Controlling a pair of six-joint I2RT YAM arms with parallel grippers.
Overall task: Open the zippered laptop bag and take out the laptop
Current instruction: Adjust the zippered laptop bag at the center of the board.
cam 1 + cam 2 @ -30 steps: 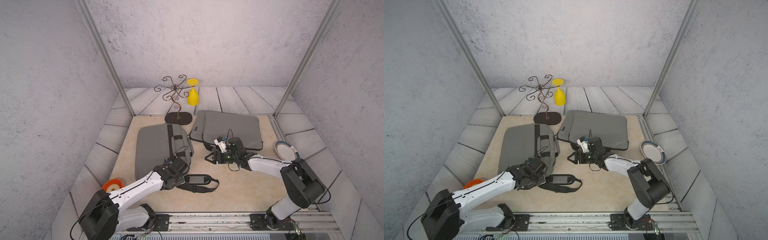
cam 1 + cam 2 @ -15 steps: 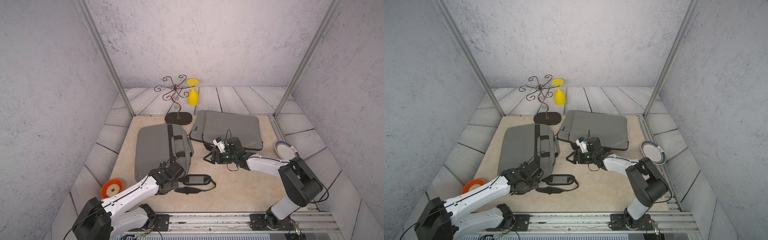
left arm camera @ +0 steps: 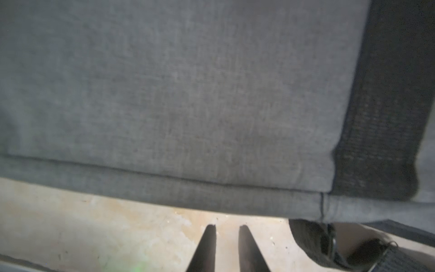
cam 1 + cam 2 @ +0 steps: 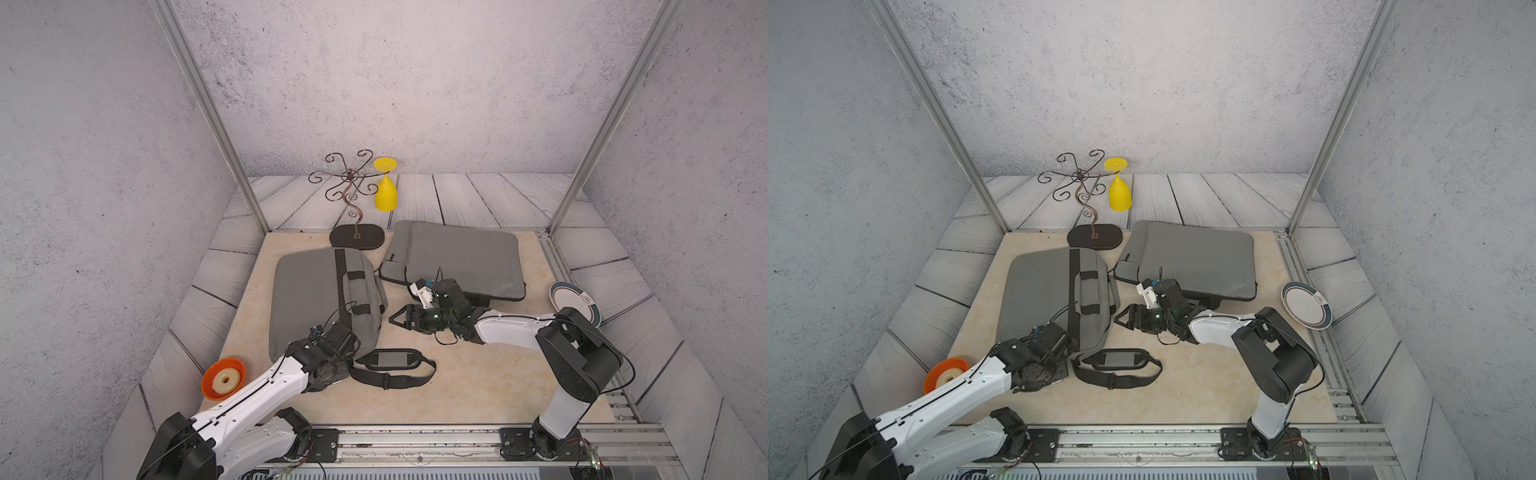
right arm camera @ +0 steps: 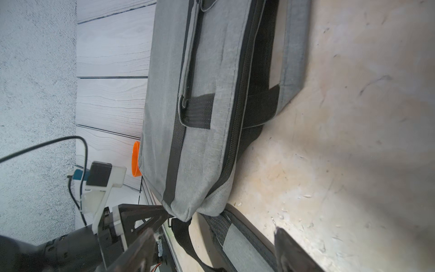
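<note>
A grey laptop bag [image 4: 307,299] with black straps lies flat on a beige counter [image 4: 478,386] between two robot arms, and it appears in both top views.

The left pincer [image 3: 223,232] sits low over the counter at the bag's near edge. Its wrist view shows two dark fingertips [image 3: 208,235] with a narrow slit between them. Bare counter shows through the slit, and nothing is gripped. The bag's seamed edge fills the view just ahead of those tips.

The right pincer [image 4: 395,319] is on the bag's opposite side, turned on its side and pointing at the bag. Its jaws stand wide apart and hold nothing. In its wrist view the fingertips [image 5: 286,237] frame the bag's long side, where a dark zipper [image 5: 235,122] runs the length. I cannot tell whether the zipper is closed.

A black shoulder strap [image 4: 390,361] with a grey pad loops on the counter just beside the left pincer, between the two pincers. A second grey sleeve [image 4: 457,257] lies flat just behind the right pincer's wrist. Well off to that pincer's outer side, a white plate [image 4: 575,303] leans at the counter's edge. An orange bowl [image 4: 223,378] holding a pale ring sits beside the left arm, behind its pincer. Far ahead of both pincers stand a curly wire stand [image 4: 353,199] and, beside it, an upside-down yellow goblet [image 4: 385,195].
</note>
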